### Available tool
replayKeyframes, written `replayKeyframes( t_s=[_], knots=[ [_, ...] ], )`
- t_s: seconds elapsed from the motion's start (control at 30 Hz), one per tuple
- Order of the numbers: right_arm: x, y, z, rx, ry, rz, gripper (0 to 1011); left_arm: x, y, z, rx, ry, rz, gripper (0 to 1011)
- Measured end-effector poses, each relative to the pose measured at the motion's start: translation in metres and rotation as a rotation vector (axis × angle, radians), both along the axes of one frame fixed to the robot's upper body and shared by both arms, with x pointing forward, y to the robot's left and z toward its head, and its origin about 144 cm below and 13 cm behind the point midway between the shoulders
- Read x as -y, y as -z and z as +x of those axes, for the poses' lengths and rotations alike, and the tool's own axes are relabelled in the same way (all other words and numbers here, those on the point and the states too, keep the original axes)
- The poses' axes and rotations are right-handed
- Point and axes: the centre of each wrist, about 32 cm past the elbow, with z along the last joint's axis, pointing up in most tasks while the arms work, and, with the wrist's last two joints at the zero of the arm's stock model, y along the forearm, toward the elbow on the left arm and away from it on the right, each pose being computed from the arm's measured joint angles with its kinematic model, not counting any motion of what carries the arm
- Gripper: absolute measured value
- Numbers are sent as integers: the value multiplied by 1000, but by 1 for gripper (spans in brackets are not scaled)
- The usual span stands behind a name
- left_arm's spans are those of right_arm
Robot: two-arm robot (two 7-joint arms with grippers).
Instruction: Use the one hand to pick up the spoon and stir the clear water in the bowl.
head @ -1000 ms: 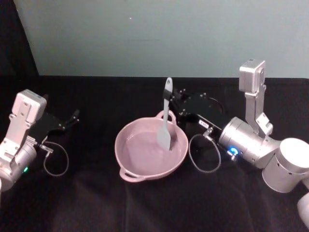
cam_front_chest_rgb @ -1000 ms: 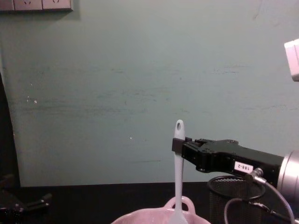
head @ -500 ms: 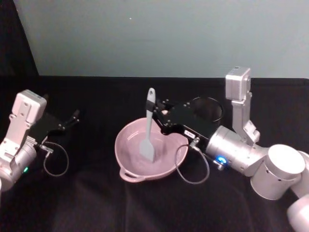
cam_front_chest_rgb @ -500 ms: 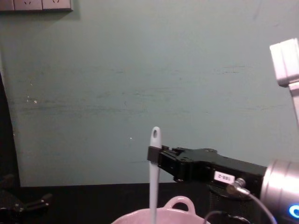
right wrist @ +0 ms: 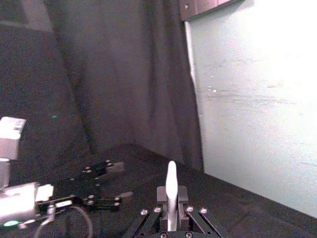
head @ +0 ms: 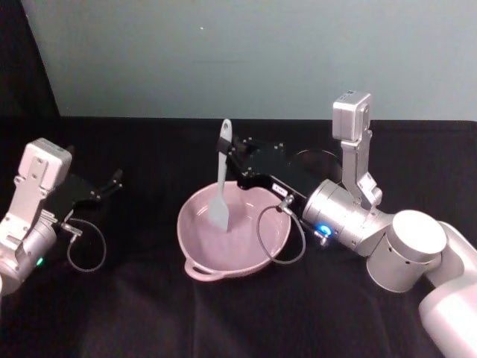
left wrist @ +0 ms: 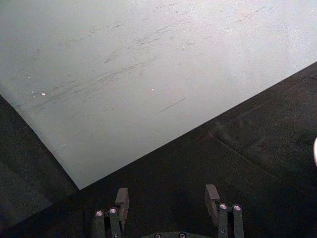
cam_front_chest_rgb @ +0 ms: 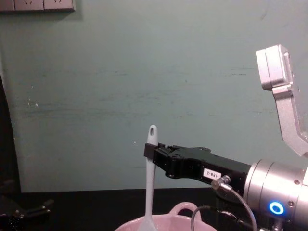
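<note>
holding the spoon [head: 220, 186] up in the pink bowl [head: 242, 250]

pinching the spoon handle near its top with the right gripper [head: 228, 157], jaws closed tight on it. standing the spoon almost straight up, scoop end down inside the bowl (cannot tell if touching the water). resting the left gripper [head: 112, 181] well off to the left, over the black table [head: 149, 313], fingers [left wrist: 121, 197] wide apart and gripping nothing.

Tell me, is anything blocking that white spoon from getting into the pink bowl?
Nothing visible does. The right hand grips the spoon upright by its handle, and the scoop is down inside the bowl. The left hand sits apart, off to the left.
</note>
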Motion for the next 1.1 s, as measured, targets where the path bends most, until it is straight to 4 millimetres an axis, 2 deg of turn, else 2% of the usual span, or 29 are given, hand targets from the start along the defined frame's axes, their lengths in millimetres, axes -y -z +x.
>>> replayKeyframes(
  t_s=[0.43,0.77,1.1],
  knots=[
    [14,-2,8,29,66,-15,122,0,0,0,0,0,0,1011],
    [29,-6,-8,18,54,-42,122,0,0,0,0,0,0,1011],
    [28,-6,-24,-9,-7,-18,122,0,0,0,0,0,0,1011]
  ],
)
